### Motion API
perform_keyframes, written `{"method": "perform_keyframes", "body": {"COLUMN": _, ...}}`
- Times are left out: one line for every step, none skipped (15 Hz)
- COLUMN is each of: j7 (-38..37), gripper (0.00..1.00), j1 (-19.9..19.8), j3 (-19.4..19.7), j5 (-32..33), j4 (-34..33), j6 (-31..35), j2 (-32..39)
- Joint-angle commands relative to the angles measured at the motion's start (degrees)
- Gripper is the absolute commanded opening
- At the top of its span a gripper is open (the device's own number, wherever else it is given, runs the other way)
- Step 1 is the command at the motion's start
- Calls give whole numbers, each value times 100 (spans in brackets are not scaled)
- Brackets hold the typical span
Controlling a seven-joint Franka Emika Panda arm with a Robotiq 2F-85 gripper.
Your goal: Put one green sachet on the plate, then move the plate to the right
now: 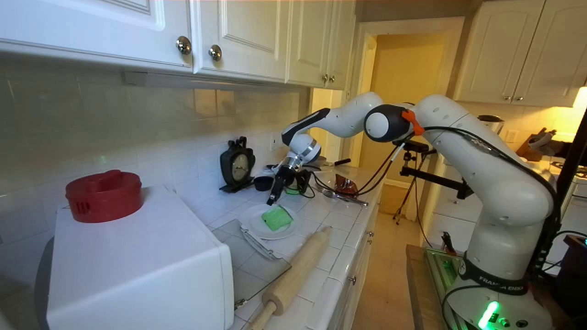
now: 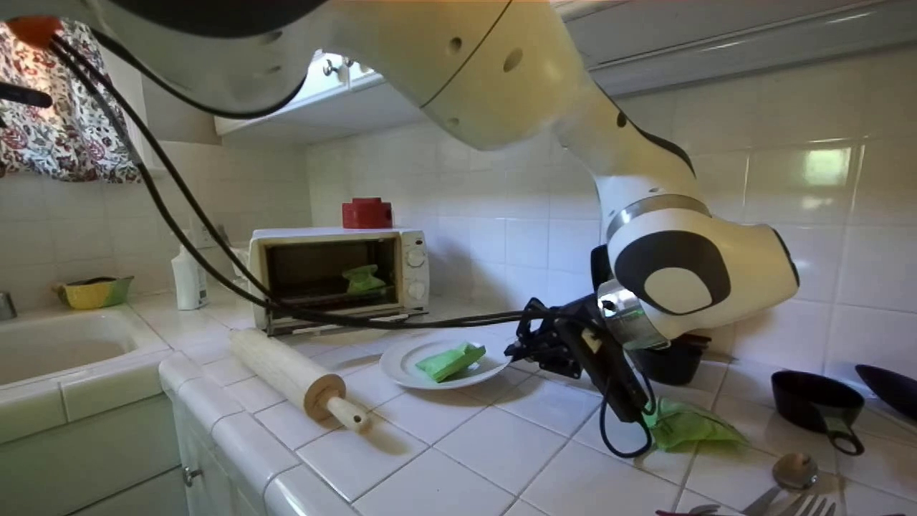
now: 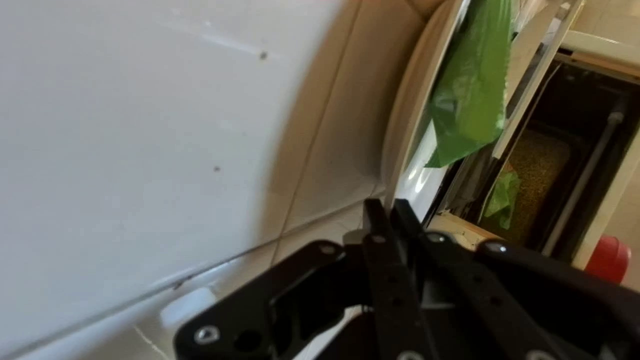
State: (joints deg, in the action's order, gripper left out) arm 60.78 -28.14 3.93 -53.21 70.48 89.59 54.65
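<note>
Gripper (image 3: 389, 207), lower centre of wrist view: jaws nearly together, rim of plate (image 3: 414, 100) pinched between; depth of bite hard to judge, tips dark. Green sachet (image 2: 450, 360) lies on plate, below centre of frame in an exterior view. Rolling pin (image 2: 286, 373) left of plate, apart from it. Toaster oven (image 2: 415, 274) to upper left, red container (image 2: 367, 213) on top.

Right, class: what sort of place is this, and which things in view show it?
Most likely a home kitchen, judging by the sink, the white toaster oven and the wooden rolling pin.
</note>
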Motion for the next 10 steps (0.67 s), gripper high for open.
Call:
{"method": "perform_keyframes", "body": {"j7": 132, "gripper": 2, "j1": -213, "j3": 71, "j5": -178, "j4": 505, "j6": 146, "j2": -220}}
{"method": "perform_keyframes", "body": {"j7": 156, "gripper": 2, "j1": -265, "j3": 79, "j5": -220, "j4": 595, "j6": 177, "j2": -260}}
{"method": "perform_keyframes", "body": {"j7": 168, "gripper": 2, "j1": -304, "j3": 89, "j5": -250, "j4": 681, "j6": 204, "j2": -300}}
{"method": "perform_keyframes", "body": {"j7": 198, "gripper": 2, "j1": -346, "j3": 92, "j5": -275, "j4": 802, "j6": 241, "j2": -351}}
{"method": "perform_keyframes", "body": {"j7": 223, "gripper": 2, "j1": -392, "j3": 99, "j5": -307, "j4": 949, "j6": 294, "j2": -421}}
{"method": "perform_keyframes", "body": {"j7": 245, "gripper": 2, "j1": -429, "j3": 107, "j5": -339, "j4": 1081, "j6": 349, "j2": -479}}
{"method": "perform_keyframes", "body": {"j7": 271, "gripper": 2, "j1": -471, "j3": 120, "j5": -390, "j4": 1250, "j6": 424, "j2": -567}}
{"method": "perform_keyframes", "body": {"j7": 296, "gripper": 2, "j1": -509, "j3": 137, "j5": -448, "j4": 1429, "j6": 509, "j2": -662}}
{"method": "perform_keyframes", "body": {"j7": 342, "gripper": 2, "j1": -550, "j3": 149, "j5": -529, "j4": 1631, "j6": 596, "j2": -748}}
{"method": "perform_keyframes", "body": {"j7": 380, "gripper": 2, "j1": -571, "j3": 207, "j5": -601, "j4": 1755, "j6": 640, "j2": -811}}
